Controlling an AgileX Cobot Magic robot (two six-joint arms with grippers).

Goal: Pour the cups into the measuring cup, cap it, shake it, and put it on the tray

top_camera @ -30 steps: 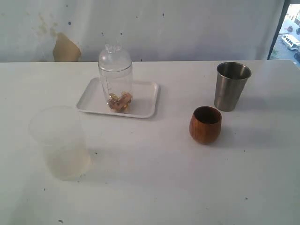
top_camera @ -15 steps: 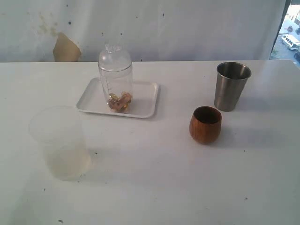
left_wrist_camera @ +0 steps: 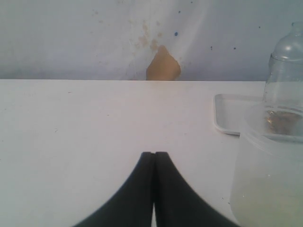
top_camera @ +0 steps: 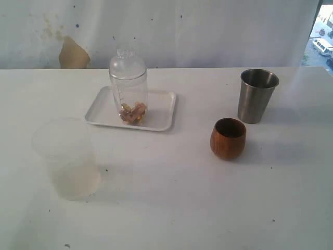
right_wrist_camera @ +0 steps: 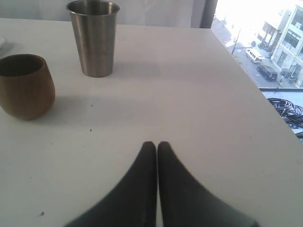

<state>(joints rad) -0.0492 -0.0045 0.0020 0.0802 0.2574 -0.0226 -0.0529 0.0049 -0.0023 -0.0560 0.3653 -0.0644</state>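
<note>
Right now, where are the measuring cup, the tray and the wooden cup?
measuring cup (top_camera: pixel 128 89), exterior view, on its clear side wall below the domed cap.
tray (top_camera: pixel 161 109), exterior view, on the bare white floor beside the measuring cup.
wooden cup (top_camera: pixel 228 140), exterior view, on its rounded brown outer wall.

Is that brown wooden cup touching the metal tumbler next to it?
Apart. The exterior view shows a strip of bare table between the wooden cup and the steel tumbler.
</note>
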